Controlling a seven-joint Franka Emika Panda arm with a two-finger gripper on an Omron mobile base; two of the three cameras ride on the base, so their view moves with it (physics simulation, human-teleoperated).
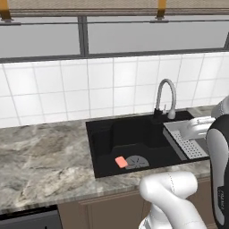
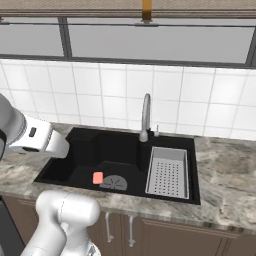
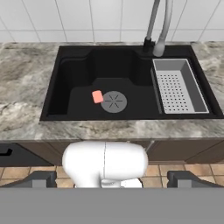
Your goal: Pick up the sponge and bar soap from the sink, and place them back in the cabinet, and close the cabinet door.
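White wall tiles (image 1: 67,89) run behind the grey marbled counter (image 1: 40,156), and a long window (image 1: 134,36) sits above them. We look down at the sink (image 1: 103,134) — a black box set into the counter, with a round drain (image 3: 113,101) in its floor. Our bar soap (image 3: 97,96) lies flat on the sink floor, just beside the drain on its left, and it may be touching the drain's edge, but that is too small for us to be sure. It is a small pink bar, and nothing is holding it.

On the right side of the sink sits a grey strainer tray (image 3: 179,89) full of tiny holes. A curved shiny faucet (image 2: 145,117) stands at the back of the sink, next to the tray.

Our gripper (image 3: 112,179) is high up and well away from the sink. Its two dark finger tips (image 3: 41,178) stand far apart — wide and holding nothing. Brown cupboard fronts (image 2: 150,235) run under the counter.
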